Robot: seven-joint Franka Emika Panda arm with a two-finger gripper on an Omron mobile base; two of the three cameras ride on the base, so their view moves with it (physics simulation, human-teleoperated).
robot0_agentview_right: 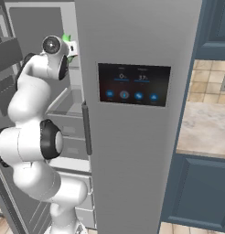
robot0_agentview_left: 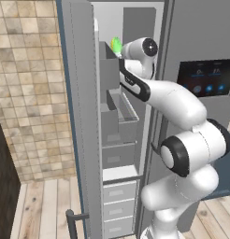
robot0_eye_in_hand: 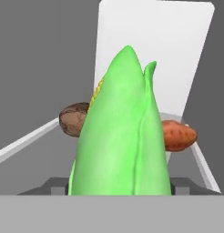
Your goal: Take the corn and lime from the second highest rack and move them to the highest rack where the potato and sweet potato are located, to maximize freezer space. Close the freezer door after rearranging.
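the claw (robot0_eye_in_hand: 119, 189) grips the bright green husked corn (robot0_eye_in_hand: 120, 136) above the thin grey highest rack (robot0_eye_in_hand: 27, 139), so it should lower it gently between the brown potato (robot0_eye_in_hand: 73, 119) and the orange sweet potato (robot0_eye_in_hand: 178, 135).

Item count, freezer interior

One corn (robot0_eye_in_hand: 120, 141) in green husk; one potato (robot0_eye_in_hand: 73, 119), brown; one sweet potato (robot0_eye_in_hand: 178, 135), orange-brown. One freezer (robot0_agentview_right: 137, 183) with one open freezer door (robot0_agentview_left: 79, 116) and one black dispenser panel (robot0_agentview_right: 133, 84). Three grey drawers (robot0_agentview_left: 119, 207) are stacked low in the compartment.
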